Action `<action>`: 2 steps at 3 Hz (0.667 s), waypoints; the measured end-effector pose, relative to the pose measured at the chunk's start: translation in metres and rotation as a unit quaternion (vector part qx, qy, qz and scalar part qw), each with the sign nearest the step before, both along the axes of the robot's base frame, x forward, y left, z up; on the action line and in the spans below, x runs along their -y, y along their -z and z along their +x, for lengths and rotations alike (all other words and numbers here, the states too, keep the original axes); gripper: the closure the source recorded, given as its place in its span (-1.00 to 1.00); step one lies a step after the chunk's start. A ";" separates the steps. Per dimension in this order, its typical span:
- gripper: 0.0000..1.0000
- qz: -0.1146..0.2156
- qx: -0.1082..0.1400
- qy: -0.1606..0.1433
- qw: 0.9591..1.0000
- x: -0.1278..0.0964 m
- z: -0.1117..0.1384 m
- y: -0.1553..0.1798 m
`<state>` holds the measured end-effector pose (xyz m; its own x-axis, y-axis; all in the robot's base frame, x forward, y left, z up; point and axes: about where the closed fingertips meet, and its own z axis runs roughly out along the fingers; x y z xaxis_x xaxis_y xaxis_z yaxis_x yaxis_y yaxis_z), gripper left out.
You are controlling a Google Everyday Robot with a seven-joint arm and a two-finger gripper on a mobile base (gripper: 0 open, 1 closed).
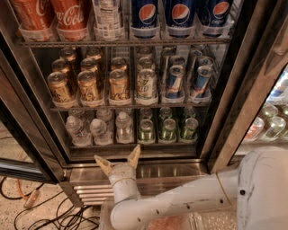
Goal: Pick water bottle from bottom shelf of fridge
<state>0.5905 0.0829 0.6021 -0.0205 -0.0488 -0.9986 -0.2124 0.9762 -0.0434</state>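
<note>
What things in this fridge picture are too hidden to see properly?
- Camera view: cola bottles cut off by the top edge.
- Camera view: back water bottles hidden behind front ones.
- Camera view: arm cut off by the bottom edge; its open gripper sits below the bottom shelf.

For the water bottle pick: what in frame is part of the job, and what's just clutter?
Job:
- water bottles, left side of the bottom shelf
- fridge
- gripper, open, at the fridge sill just below that shelf

Clutter:
- green cans, right of the bottles
- gold cans
- cola bottles
- Pepsi bottles
- floor cables
- next cooler
</note>
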 end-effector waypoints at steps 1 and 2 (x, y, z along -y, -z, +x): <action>-1.00 -0.001 -0.006 -0.011 1.000 -0.006 -0.001 0.003; -1.00 0.015 -0.002 -0.007 1.000 -0.006 -0.001 0.002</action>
